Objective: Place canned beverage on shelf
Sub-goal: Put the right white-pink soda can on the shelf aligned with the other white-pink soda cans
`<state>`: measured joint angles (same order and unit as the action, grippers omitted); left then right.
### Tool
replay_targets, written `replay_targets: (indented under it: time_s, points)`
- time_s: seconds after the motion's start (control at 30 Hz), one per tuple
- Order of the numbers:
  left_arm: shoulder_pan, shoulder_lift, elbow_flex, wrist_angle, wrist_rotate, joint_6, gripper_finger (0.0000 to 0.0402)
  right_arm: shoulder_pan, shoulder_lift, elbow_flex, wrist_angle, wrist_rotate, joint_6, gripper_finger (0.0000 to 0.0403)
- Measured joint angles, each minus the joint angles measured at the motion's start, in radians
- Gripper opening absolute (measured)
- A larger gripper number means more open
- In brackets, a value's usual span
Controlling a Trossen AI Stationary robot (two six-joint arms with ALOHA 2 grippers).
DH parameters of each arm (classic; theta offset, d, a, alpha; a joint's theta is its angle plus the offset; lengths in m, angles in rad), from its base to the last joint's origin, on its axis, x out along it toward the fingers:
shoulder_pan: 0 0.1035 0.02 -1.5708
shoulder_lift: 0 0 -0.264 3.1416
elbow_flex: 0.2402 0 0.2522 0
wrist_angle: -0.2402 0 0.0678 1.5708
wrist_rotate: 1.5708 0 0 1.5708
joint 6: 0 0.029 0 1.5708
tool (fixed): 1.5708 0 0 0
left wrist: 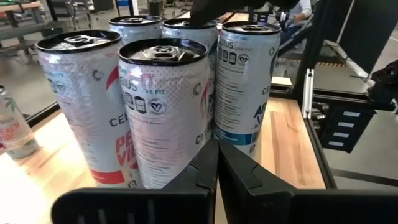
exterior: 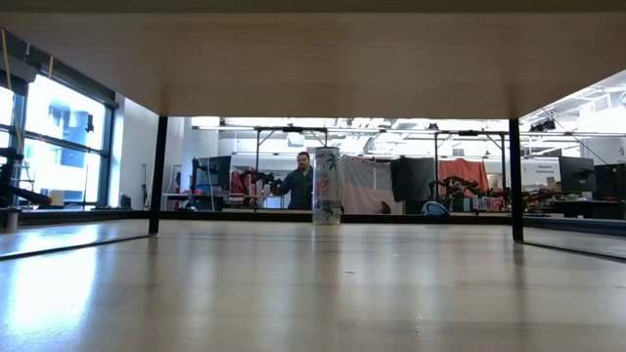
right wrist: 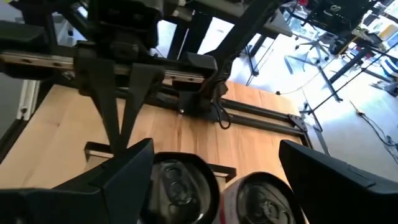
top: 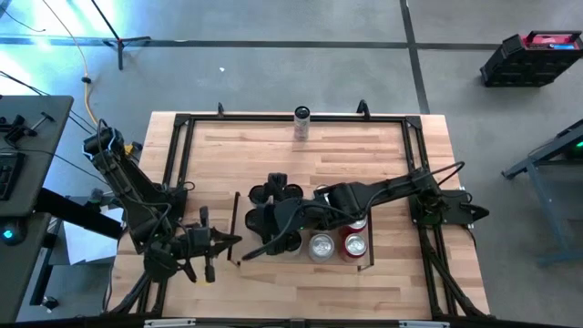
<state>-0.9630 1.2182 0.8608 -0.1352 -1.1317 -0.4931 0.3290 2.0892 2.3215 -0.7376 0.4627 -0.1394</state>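
Several white canned beverages (left wrist: 165, 118) stand upright close together on the light-wood shelf (top: 387, 239) near the table's front middle; two tops (top: 321, 246) show bare in the high view. One more can (top: 301, 123) stands alone at the far edge. My left gripper (left wrist: 217, 168) is shut and points level at the group from the table's left, just short of the nearest can. My right gripper (right wrist: 214, 180) hovers open above the group, with two can tops (right wrist: 180, 186) below its spread fingers.
A thin black rail (right wrist: 99, 149) edges the shelf on the side of my left gripper (top: 232, 241). The black frame (top: 273, 118) runs round the tabletop. Bare wood lies between the shelf and the far can. A person (exterior: 301, 181) shows far behind the table.
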Motion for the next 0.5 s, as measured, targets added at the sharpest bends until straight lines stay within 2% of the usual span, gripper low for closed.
replay_targets:
  time_s: [0.13, 0.23, 0.5]
  points:
    - [0.013, 0.000, 0.000, -0.027, -0.031, 0.000, 0.0000, 0.010, 0.000, 0.003, -0.001, 0.059, -0.008, 0.0331]
    - [0.029, 0.000, 0.000, -0.035, -0.030, -0.001, 0.0000, 0.037, -0.001, 0.035, -0.012, 0.130, -0.040, 0.0331]
    - [0.060, 0.000, 0.000, -0.049, -0.028, -0.001, 0.0000, 0.095, -0.033, 0.035, -0.004, 0.235, -0.064, 0.0331]
